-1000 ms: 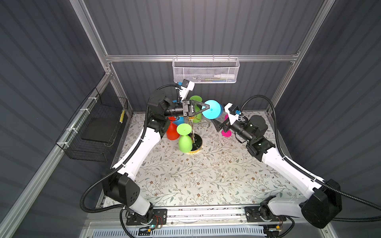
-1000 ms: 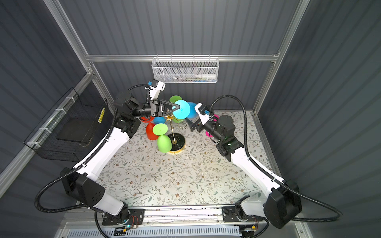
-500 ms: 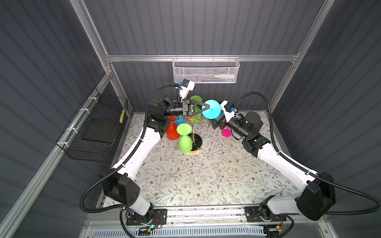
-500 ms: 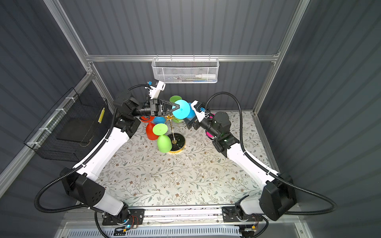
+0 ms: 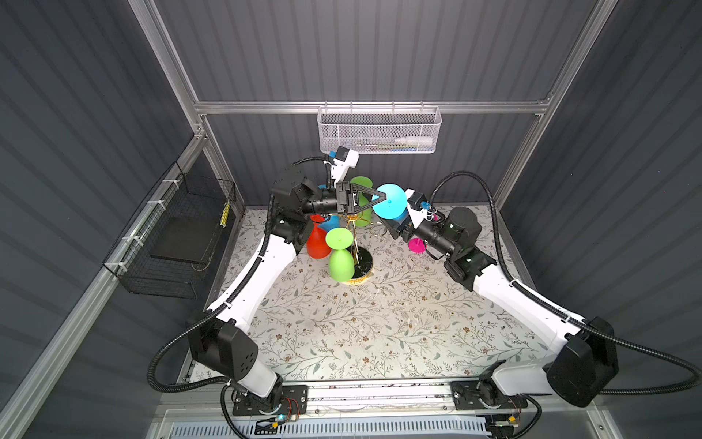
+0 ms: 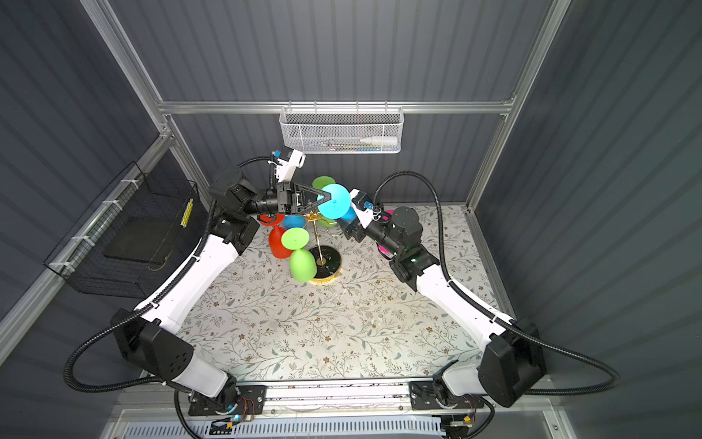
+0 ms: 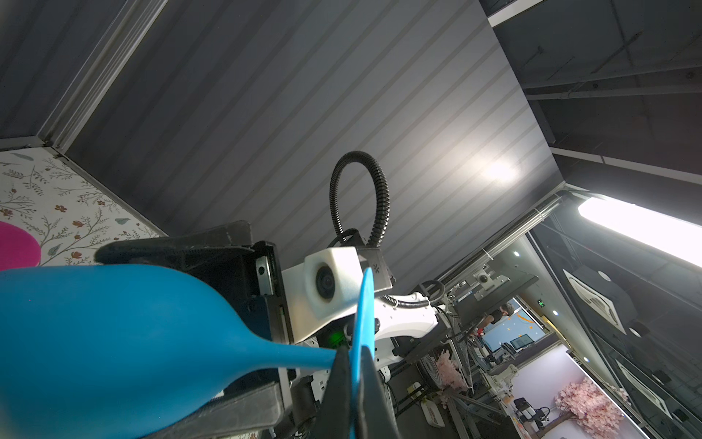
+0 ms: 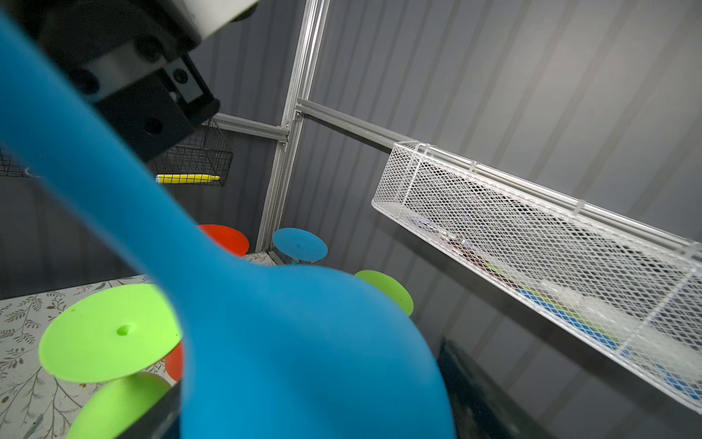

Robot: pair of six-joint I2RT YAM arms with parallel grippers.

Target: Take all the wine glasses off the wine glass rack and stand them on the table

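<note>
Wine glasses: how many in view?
6: one blue in the left fingers; red, another blue, two green on the rack; pink by the right arm. Others may be hidden.

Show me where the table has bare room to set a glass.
Free: the wide floral tabletop in front of the wine glass rack, between left arm and right arm. Crowded: the back, around the rack, the pink glass and the left gripper clamping the light-blue wine glass.

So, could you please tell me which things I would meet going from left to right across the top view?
Black wire basket → red glass → front green glass → raised blue glass → pink glass.
</note>
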